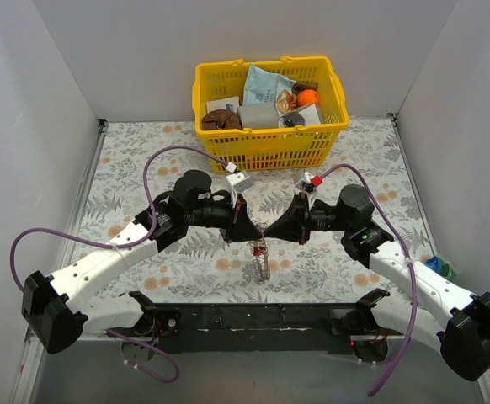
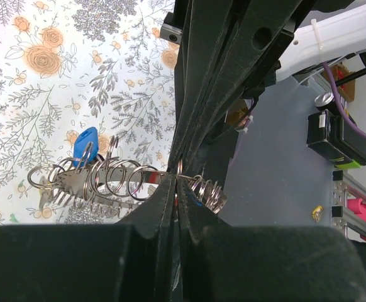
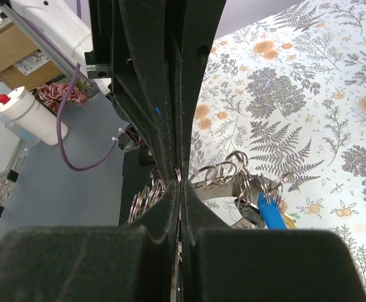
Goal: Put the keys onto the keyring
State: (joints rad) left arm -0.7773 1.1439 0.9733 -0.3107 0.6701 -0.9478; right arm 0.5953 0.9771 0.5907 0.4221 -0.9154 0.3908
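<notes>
So both arms meet nose to nose about mid-table, tips basically touching. The left claw (image 2: 175,182) is clamped shut on the keyring (image 2: 151,171), which from the left wrist cam shows edge-on as a thin silver line running straight through the pinch. The right claw (image 3: 179,184) comes in from the opposite side and is closed tight at the same spot too, with ring metal right at its tips, so it looks like it's pinching the same ring. A bunch of small split rings (image 2: 123,179) is threaded along the keyring out toward 9 o'clock of the left claw's tips in that view, and there's another tight stack of them just past the tips at about 4 o'clock. The blue key (image 2: 85,145) sits in that 9 o'clock bunch, head tilted up. From the top cam the whole cluster trails down at 6 o'clock from where the claws meet, with a red key head (image 1: 258,247) near the top of it. Can't tell if the bunch touches the floral cloth (image 1: 144,143) or hangs clear. A yellow basket (image 1: 215,151) full of odds and ends sits at 12 o'clock, well apart.
</notes>
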